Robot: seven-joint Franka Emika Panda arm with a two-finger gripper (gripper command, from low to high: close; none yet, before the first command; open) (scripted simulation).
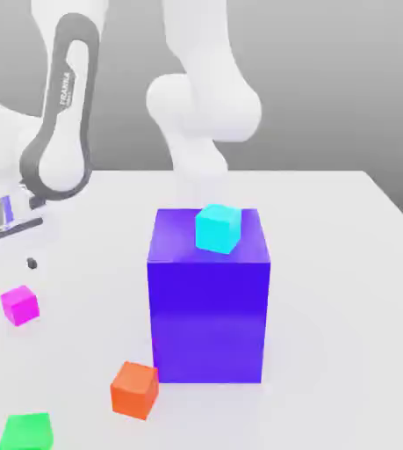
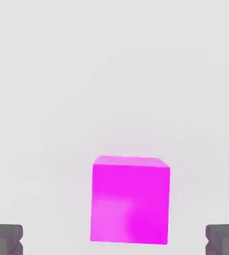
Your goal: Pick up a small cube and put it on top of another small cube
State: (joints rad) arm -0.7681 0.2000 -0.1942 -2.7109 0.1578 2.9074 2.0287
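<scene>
The small cube, bright magenta, sits on the white table at the exterior view's left. My gripper hovers just above it, a little toward the back, and is open with nothing held. In the hand view the magenta cube lies between the two dark fingertips, which stand well apart from its sides. A cyan cube rests on top of the big purple-blue block in the middle of the table.
An orange cube lies at the front left corner of the big block. A green cube sits at the front edge on the exterior view's left. The white arm rises behind the block.
</scene>
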